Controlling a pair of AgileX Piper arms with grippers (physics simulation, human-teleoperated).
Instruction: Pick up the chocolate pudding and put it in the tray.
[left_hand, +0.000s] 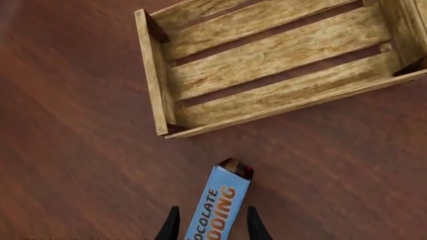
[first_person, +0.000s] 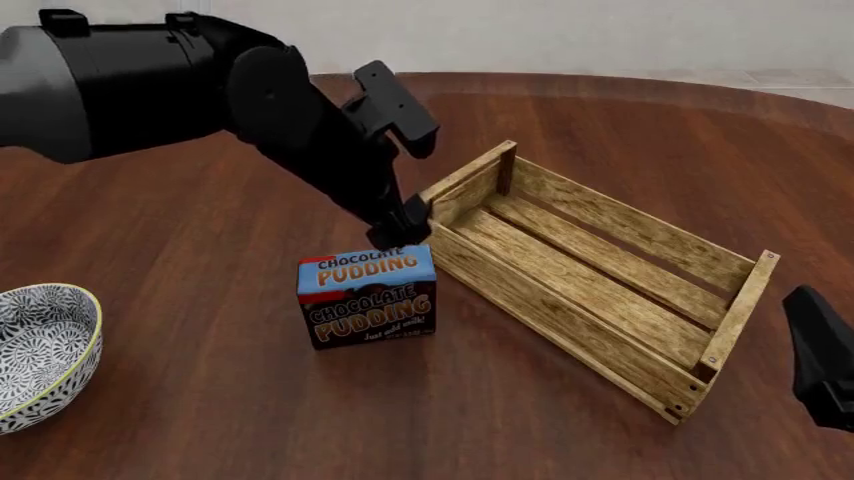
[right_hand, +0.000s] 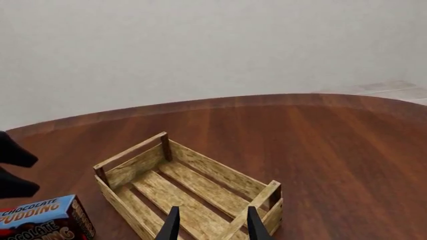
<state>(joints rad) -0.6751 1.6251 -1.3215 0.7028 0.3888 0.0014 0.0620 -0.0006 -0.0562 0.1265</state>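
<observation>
Two dark fingers (left_hand: 172, 227) of the left gripper (left_hand: 212, 229) are flanking the chocolate pudding (left_hand: 219, 204) in the left wrist view, spread a little wider than the box, with a thin strip of wood showing on each side, so they are not pressing on it. In the front view that left gripper (first_person: 395, 232) is reaching down onto the box's top rear edge, and the chocolate pudding (first_person: 367, 297) is sitting upright on the brown wooden surface (first_person: 200, 400), just beside the near long side of the tray (first_person: 587, 290) without touching it. The slatted tray is lying at an angle and holding nothing. Over on the right, the right gripper (right_hand: 212, 226) is hovering beside the tray's near end with its fingers parted and gripping nothing. A black-and-white patterned bowl (first_person: 40, 345) is resting well apart at the surface's left edge.
</observation>
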